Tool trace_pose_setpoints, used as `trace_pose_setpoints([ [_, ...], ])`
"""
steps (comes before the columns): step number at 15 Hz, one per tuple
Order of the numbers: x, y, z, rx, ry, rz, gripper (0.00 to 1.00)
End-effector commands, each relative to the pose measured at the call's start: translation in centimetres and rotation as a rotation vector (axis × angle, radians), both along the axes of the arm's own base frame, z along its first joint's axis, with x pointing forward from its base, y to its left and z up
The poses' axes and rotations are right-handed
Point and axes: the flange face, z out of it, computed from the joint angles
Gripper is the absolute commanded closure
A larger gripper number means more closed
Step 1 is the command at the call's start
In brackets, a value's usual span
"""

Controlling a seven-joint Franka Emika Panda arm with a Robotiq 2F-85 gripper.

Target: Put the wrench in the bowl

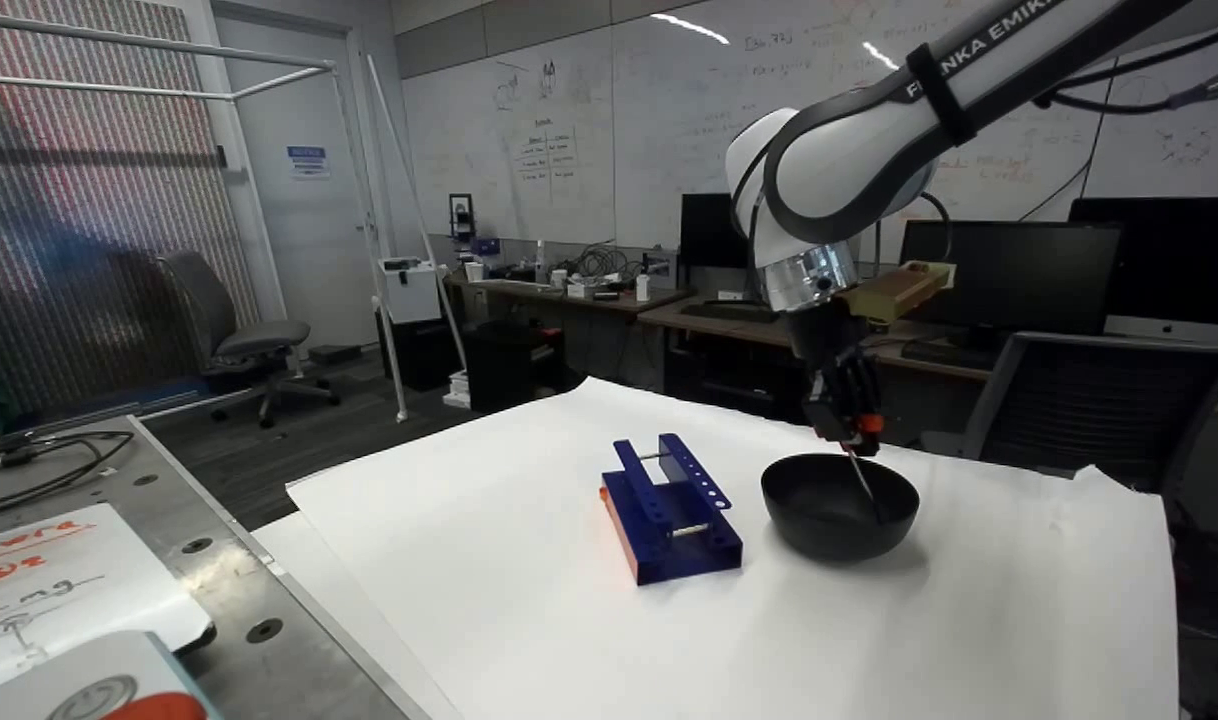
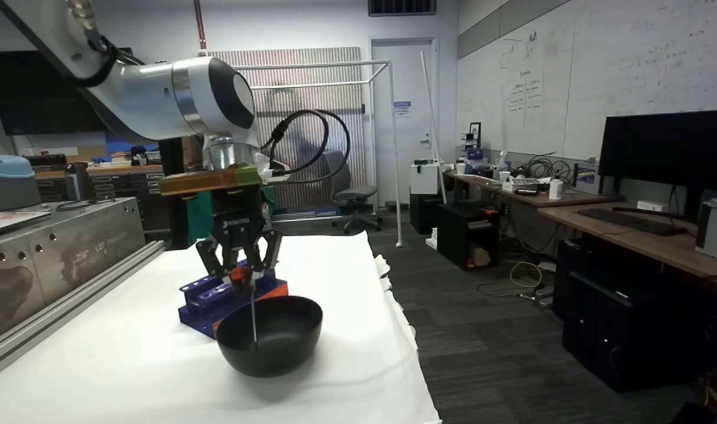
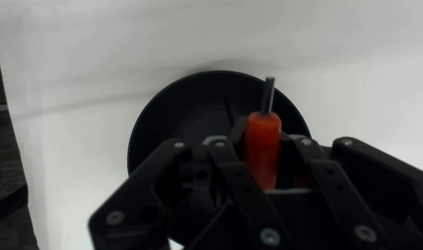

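Above black bowl [image 1: 829, 522], gripper [image 2: 241, 275] clamping red-handled tool [image 3: 263, 139], pointing down

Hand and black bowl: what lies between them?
The slim metal shaft of the red-handled tool, pointing down from the hand toward the bowl in both exterior views; whether it touches is unclear.
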Motion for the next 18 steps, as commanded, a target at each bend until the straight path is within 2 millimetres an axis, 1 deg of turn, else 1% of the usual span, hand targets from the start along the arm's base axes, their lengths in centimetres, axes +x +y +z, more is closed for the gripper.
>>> trace_pose_setpoints([
  [1,-0.1,0.3,-1.3,0.013,0.04,-0.03,0.88],
  [6,0.1,0.3,-3.6,0.03,0.084,-0.046,0.89],
  [9,0.2,0.4,-4.3,0.045,0.1,-0.053,0.88],
  [10,0.3,0.4,-4.4,0.049,0.105,-0.057,0.63],
  [11,0.3,0.4,-4.4,0.057,0.108,-0.063,0.63],
  [12,0.3,0.4,-4.5,0.06,0.11,-0.067,0.58],
  [18,0.4,0.5,-2.9,0.09,0.077,-0.084,0.13],
])
